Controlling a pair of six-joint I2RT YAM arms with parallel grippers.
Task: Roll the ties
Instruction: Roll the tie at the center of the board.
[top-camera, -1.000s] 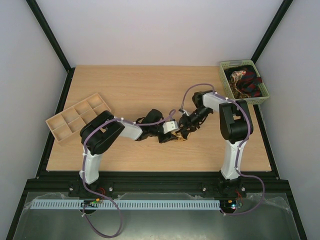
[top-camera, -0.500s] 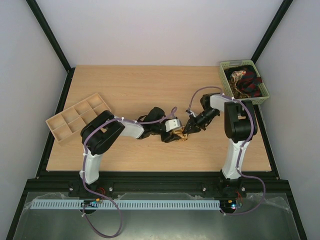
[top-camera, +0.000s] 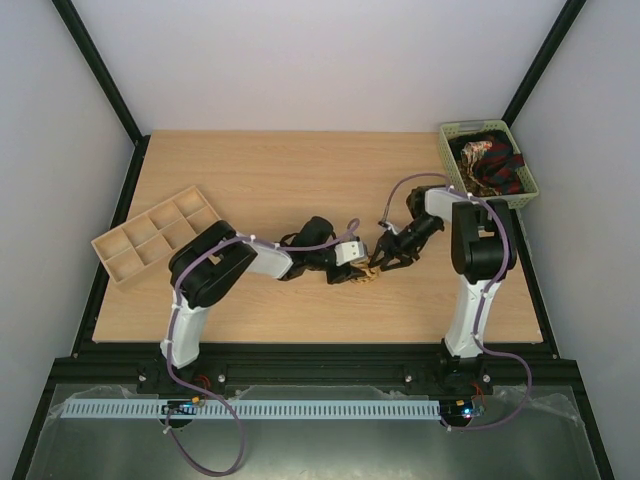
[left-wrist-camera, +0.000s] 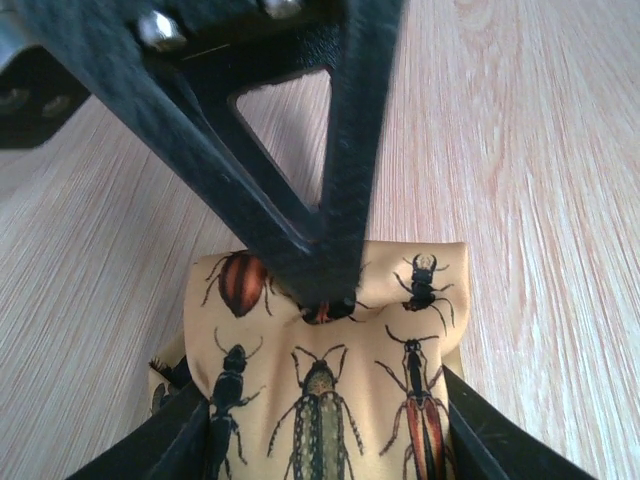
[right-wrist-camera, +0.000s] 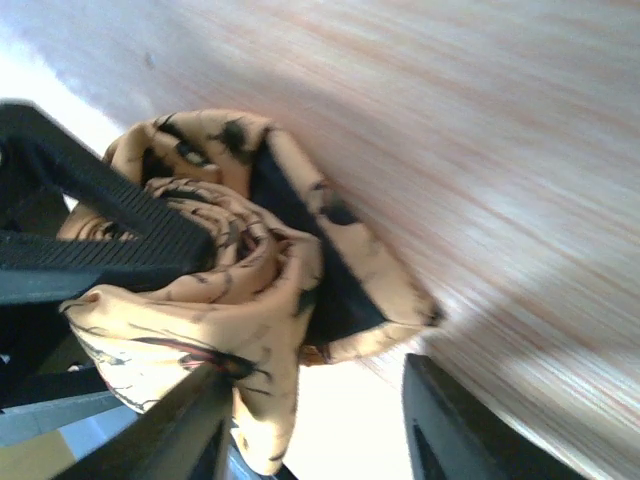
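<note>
A tan-yellow tie (left-wrist-camera: 420, 300) printed with beetles lies bunched in a loose roll (top-camera: 366, 273) on the table's middle. My left gripper (left-wrist-camera: 322, 445) is shut on the roll, with fabric filling the space between its fingers. My right gripper (right-wrist-camera: 320, 430) stands open at the roll's right side (top-camera: 384, 256). Its left finger (right-wrist-camera: 195, 420) touches the fabric (right-wrist-camera: 250, 290), and a fingertip (left-wrist-camera: 330, 290) presses on the roll's top in the left wrist view. More ties (top-camera: 488, 160), dark red, black and cream, lie heaped in a basket.
The green basket (top-camera: 530, 187) sits at the back right corner. A wooden divided tray (top-camera: 150, 235) rests near the left table edge. Purple cables loop over both arms.
The right gripper shut and then opened again. Both wrists and the tie roll shifted slightly right, and the right arm's elbow drew back to the right.
</note>
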